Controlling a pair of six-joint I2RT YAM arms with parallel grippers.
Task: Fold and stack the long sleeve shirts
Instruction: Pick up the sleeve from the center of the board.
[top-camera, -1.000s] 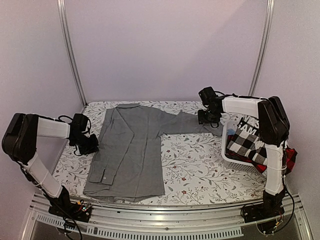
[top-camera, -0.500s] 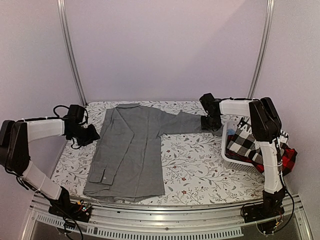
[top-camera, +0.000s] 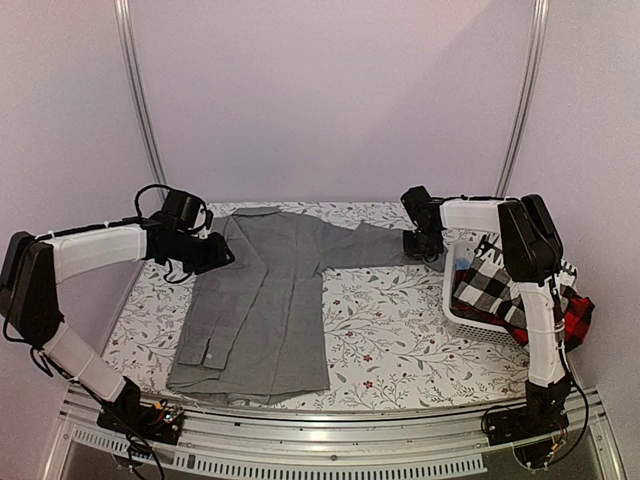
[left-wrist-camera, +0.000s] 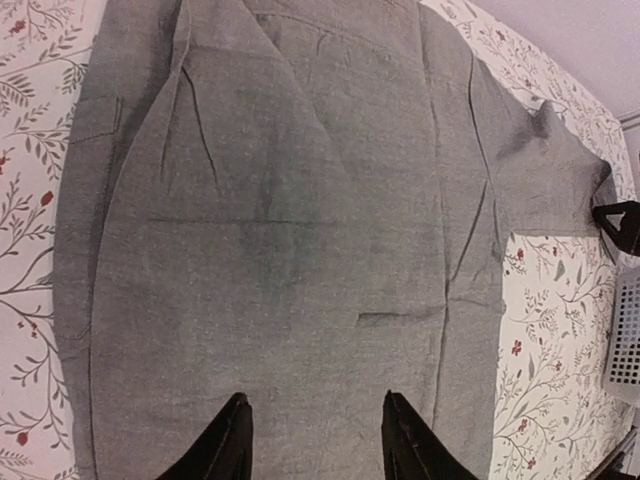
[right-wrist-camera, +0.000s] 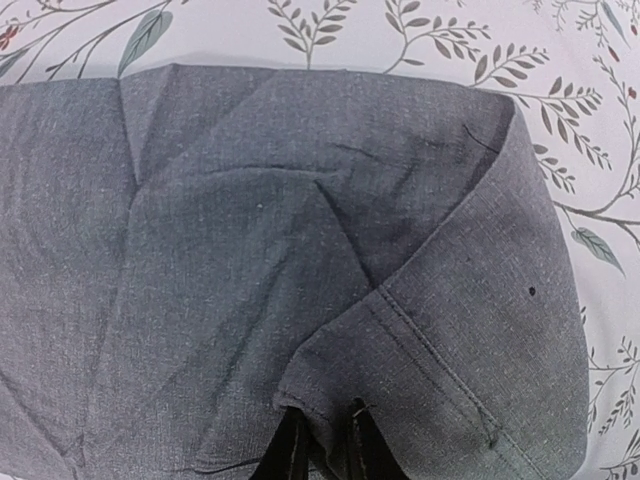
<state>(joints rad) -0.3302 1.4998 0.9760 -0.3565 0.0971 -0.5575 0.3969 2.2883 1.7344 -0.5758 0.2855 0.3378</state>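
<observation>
- The plain mid-grey collared cloth shirt (top-camera: 260, 300) lies flat on the floral-print table (top-camera: 400, 330). Its body is spread under and ahead of the left gripper (top-camera: 222, 254), and one sleeve runs out sideways to the right gripper (top-camera: 418, 243).
- Right gripper: the wrist cam shows the fingers nearly closed, with a fold of the sleeve's cuff end pinched between them. So it's holding the shirt.
- Left gripper: fingers partly open over the shoulder area, gripping nothing. The tips are clear of the cloth.
- Handling guess: light, floppy and not slippery. It'll drape and wrinkle rather than hold shape, so I'd pinch hems, cuffs or seams, where the doubled fabric gives some bite.
- Orientation: the long axis runs collar to hem. The collar sits beside the left gripper, toward the far side, and the hem is back toward the arm bases. The stretched sleeve lies across that axis.
- Beside the right gripper sits a white plastic basket (top-camera: 455, 300) with checked shirts (top-camera: 495, 285) inside.
</observation>
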